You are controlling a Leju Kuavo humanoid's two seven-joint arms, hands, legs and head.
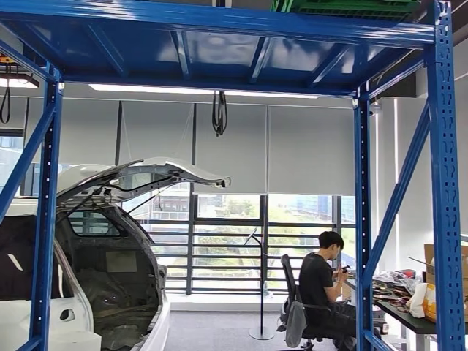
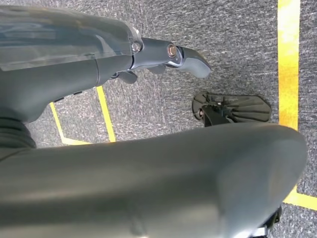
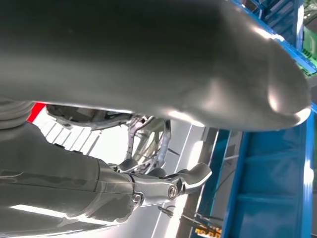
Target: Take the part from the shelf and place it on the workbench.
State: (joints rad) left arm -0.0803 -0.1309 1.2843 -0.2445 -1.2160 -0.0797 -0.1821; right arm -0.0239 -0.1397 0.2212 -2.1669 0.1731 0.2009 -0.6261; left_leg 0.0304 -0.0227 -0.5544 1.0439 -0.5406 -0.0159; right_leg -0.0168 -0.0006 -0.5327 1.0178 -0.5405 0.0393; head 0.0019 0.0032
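Observation:
In the left wrist view my left hand hangs over grey carpet; its fingers lie straight, apart from the thick thumb, and nothing is in it. My right hand is raised near the blue shelf frame, its fingers stretched out and holding nothing. The head view looks through the blue shelf rack under its upper deck. A green crate sits on top of that deck. I cannot tell which object is the part.
A white car body with its tailgate raised stands behind the left upright. A person sits on a chair at a cluttered desk at the right. Yellow floor lines cross the carpet.

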